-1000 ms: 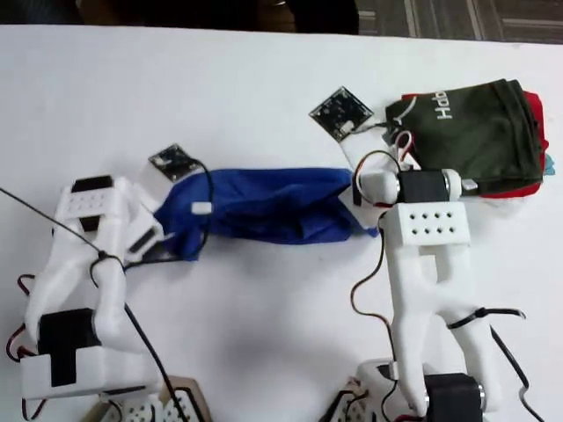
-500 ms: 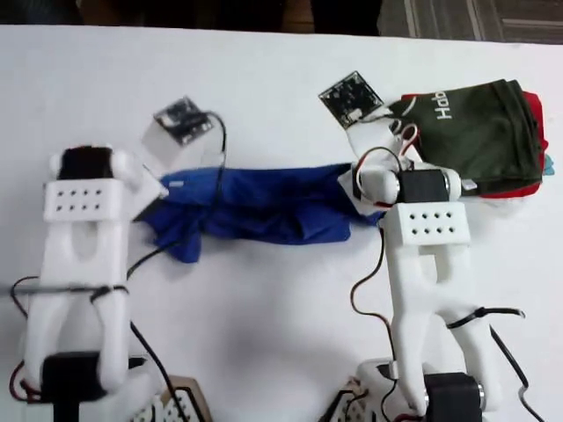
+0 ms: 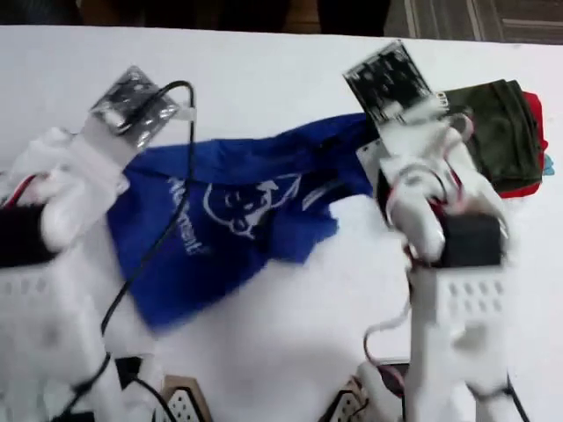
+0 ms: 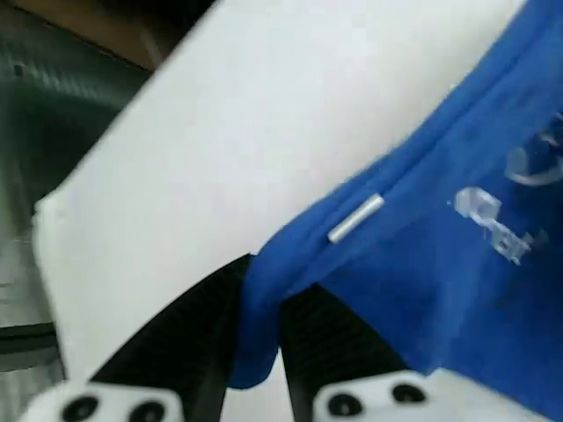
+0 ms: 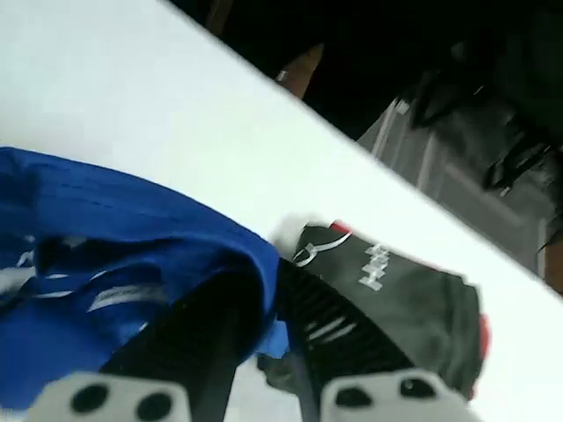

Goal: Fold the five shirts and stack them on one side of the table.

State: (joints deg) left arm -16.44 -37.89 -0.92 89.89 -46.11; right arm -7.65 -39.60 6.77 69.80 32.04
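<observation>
A white table (image 3: 264, 70) spreads wide, with grey ribbed flooring (image 3: 475, 18) beyond its far edge

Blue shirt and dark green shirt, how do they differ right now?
The blue shirt is unfolded, pinched by the left gripper and right gripper; the dark green shirt lies folded, untouched. The blue shirt is alone; the dark green shirt tops a red shirt. Both carry white print.
</observation>
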